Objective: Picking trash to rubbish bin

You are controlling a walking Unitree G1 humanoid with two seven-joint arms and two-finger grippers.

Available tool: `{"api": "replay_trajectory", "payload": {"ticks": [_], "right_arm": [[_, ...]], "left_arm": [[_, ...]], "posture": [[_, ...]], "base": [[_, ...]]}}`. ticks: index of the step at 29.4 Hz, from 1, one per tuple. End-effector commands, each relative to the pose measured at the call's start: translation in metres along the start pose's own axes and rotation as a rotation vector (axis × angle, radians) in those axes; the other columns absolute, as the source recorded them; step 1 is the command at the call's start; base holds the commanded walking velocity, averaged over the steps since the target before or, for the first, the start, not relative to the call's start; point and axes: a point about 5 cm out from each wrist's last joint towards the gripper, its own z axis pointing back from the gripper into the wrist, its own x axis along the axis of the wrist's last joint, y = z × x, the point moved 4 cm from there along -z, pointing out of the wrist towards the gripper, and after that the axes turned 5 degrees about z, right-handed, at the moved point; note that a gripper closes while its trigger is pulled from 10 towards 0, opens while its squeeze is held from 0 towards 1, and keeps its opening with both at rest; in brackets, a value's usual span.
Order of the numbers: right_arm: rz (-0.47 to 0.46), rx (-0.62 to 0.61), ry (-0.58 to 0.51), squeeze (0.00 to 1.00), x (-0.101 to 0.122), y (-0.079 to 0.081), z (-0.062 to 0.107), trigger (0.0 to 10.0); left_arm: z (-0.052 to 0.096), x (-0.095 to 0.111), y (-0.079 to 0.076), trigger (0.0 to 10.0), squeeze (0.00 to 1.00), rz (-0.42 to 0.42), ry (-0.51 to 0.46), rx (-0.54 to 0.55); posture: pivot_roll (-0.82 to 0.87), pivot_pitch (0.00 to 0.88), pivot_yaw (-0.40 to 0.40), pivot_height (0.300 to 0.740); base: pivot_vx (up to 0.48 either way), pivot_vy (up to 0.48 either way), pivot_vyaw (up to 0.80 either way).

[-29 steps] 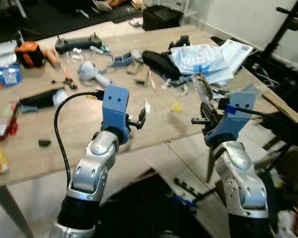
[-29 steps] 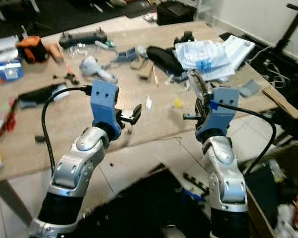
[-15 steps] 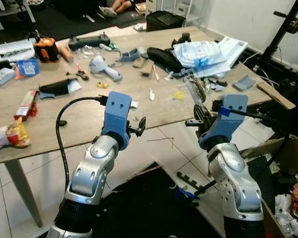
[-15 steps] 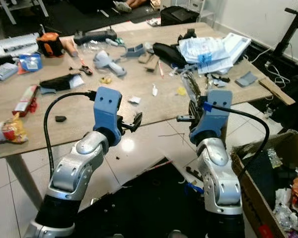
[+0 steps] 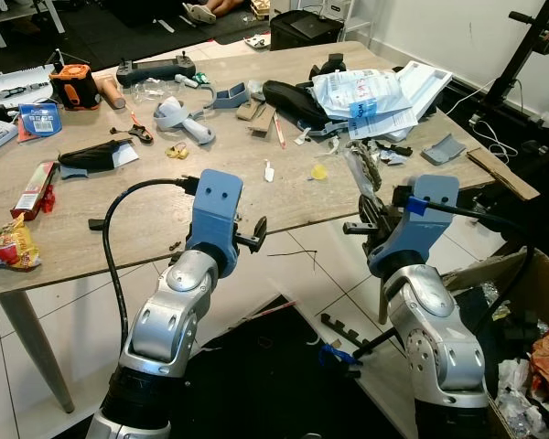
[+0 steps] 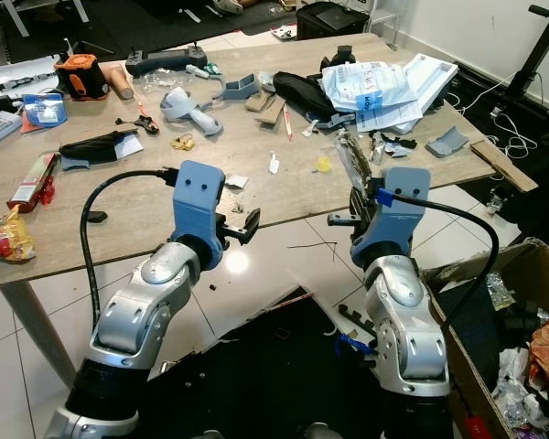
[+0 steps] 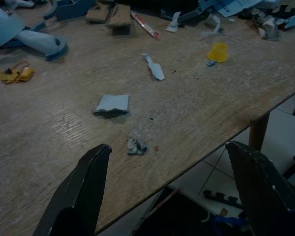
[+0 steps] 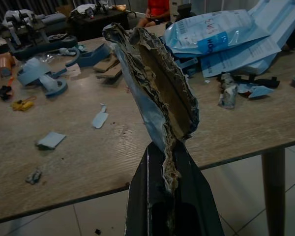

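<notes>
Beside table (image 5: 119, 247), right end effector (image 5: 371, 206) raised.

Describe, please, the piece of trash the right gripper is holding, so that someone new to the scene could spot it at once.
Start at the long wooden table and go to its near edge, where the right gripper is raised in front of it. Pinched between its black fingers stands a torn wrapper, crumpled and upright. Unlike the flat scraps lying on the table, it is lifted off the surface, grey-blue outside and dull brown within.
</notes>
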Motion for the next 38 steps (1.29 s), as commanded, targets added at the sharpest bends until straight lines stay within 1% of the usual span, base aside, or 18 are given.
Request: {"api": "replay_trajectory", "payload": {"ticks": [1, 5, 7, 12, 13, 16, 18, 23, 24, 31, 33, 38], "right_arm": [[-0.022, -0.01, 0.001, 0.0, 0.002, -0.001, 0.001, 10.0], [-0.023, -0.012, 0.005, 0.0, 0.001, -0.002, 0.001, 10.0], [-0.022, -0.014, 0.003, 0.0, 0.0, -0.002, 0.0, 10.0], [-0.02, -0.023, -0.007, 0.0, 0.002, -0.003, -0.001, 10.0], [-0.02, -0.037, -0.004, 0.0, 0.001, -0.005, -0.002, 10.0], [-0.021, -0.047, 0.001, 0.0, 0.0, -0.007, -0.003, 10.0], [-0.01, -0.065, 0.008, 0.0, -0.001, -0.011, -0.003, 10.0], [-0.003, -0.083, 0.017, 0.0, -0.003, -0.016, -0.004, 10.0], [0.002, -0.086, 0.026, 0.0, -0.006, -0.018, -0.005, 10.0], [0.007, -0.084, 0.032, 0.0, -0.007, -0.019, -0.006, 10.0], [0.008, -0.082, 0.038, 0.0, -0.009, -0.019, -0.007, 10.0], [0.003, -0.068, 0.048, 0.0, -0.013, -0.015, -0.01, 10.0]], "left_arm": [[0.0, 0.0, 0.003, 10.0, 0.0, -0.004, -0.016, 0.017], [0.0, 0.003, 0.003, 10.0, 0.0, 0.001, -0.03, 0.017], [-0.001, 0.001, 0.002, 10.0, 0.0, 0.03, -0.015, 0.001], [-0.001, 0.006, 0.001, 10.0, 0.0, 0.02, -0.041, -0.007], [-0.002, 0.007, 0.0, 10.0, 0.0, 0.027, -0.048, -0.01], [-0.003, 0.007, -0.001, 10.0, 0.0, 0.036, -0.052, -0.012], [-0.004, 0.007, -0.001, 10.0, 0.0, 0.042, -0.053, -0.006], [-0.005, 0.008, 0.002, 10.0, 0.0, 0.02, -0.063, 0.02], [-0.004, 0.007, 0.005, 10.0, 0.0, 0.008, -0.061, 0.045], [-0.002, 0.003, 0.009, 10.0, 0.0, 0.009, -0.05, 0.062], [-0.002, 0.002, 0.01, 10.0, 0.0, 0.027, -0.038, 0.057], [-0.004, 0.004, 0.01, 10.0, 0.0, 0.023, -0.044, 0.053]], "posture": [[0.0, 0.15, 0.017, 0.74], [0.0, 0.143, 0.017, 0.74], [0.0, 0.129, 0.016, 0.74], [0.0, 0.11, 0.017, 0.74], [0.0, 0.097, 0.02, 0.74], [0.0, 0.093, 0.019, 0.74], [0.0, 0.086, 0.017, 0.74], [0.01, 0.085, 0.008, 0.74], [0.01, 0.085, 0.001, 0.74], [0.02, 0.08, -0.009, 0.74], [0.02, 0.071, -0.014, 0.74], [0.04, 0.066, -0.022, 0.74]], "base": [[0.0, 0.0, -0.8], [0.0, 0.0, -0.8], [0.0, 0.0, -0.8], [0.0, 0.0, -0.8], [0.0, 0.0, -0.8], [0.0, 0.0, -0.8], [0.0, 0.0, -0.8], [0.0, 0.0, -0.8], [0.0, 0.0, -0.8], [0.0, 0.0, -0.8], [0.0, 0.0, -0.8], [0.0, 0.0, -0.8]]}}
